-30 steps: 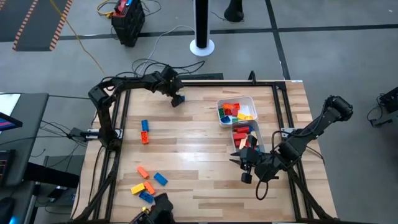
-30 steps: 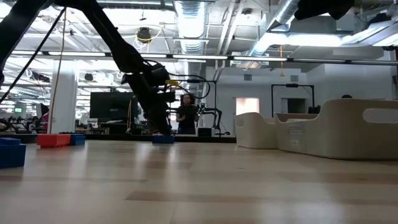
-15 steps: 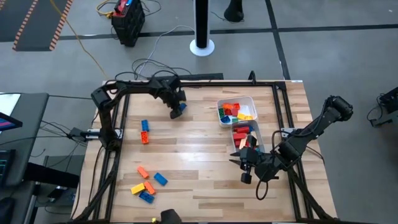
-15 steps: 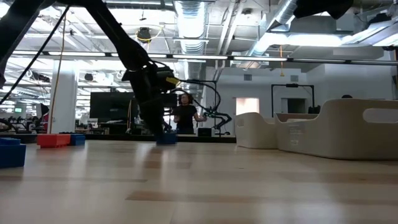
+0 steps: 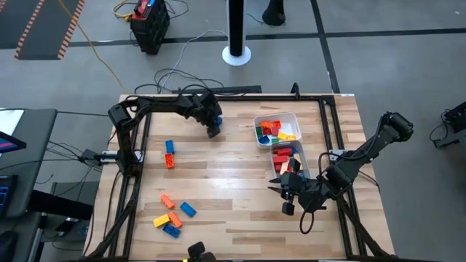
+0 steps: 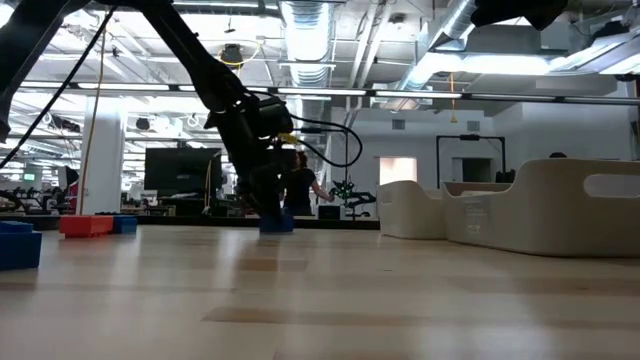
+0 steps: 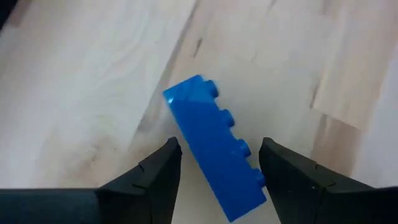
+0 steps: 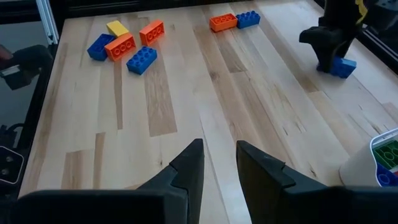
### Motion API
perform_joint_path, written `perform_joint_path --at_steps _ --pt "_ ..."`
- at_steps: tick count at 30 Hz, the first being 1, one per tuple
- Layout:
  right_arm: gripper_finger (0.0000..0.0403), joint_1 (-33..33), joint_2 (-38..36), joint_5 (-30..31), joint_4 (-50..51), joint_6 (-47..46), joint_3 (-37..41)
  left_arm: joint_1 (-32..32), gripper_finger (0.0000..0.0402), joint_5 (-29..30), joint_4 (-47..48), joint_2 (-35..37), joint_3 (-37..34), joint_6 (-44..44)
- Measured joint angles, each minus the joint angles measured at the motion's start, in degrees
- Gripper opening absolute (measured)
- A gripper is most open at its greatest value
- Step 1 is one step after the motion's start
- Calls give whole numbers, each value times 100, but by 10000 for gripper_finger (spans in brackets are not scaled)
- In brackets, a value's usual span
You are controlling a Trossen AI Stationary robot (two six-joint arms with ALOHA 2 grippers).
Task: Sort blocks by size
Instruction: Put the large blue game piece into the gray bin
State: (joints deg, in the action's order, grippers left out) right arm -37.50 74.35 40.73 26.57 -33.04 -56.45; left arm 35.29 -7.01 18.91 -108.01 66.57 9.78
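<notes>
Blue, glossy and studded, a long brick lies on the pale wood-grain worktop directly between the left jaws, its long axis running slantwise across their gap. They stand released, one finger just beside each flank. The right jaws, spread and empty, wait well apart.

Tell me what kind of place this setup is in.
Probably an open robotics lab or workshop: a wooden table on bare concrete floor, exposed ceiling ducts and strip lights, and cables trailing to gear on the floor.
</notes>
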Motion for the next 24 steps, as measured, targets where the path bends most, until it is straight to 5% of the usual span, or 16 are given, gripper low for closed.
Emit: perform_joint_path --at_steps 6,13,24 --pt "123 0 0 -2 -4 2 0 -5 188 424 5 0 0 -396" --pt "123 0 0 -6 -54 0 0 -161 80 733 1 0 0 -325" --pt "123 -328 0 -55 -29 -197 0 -1119 81 -908 -504 161 2 170"
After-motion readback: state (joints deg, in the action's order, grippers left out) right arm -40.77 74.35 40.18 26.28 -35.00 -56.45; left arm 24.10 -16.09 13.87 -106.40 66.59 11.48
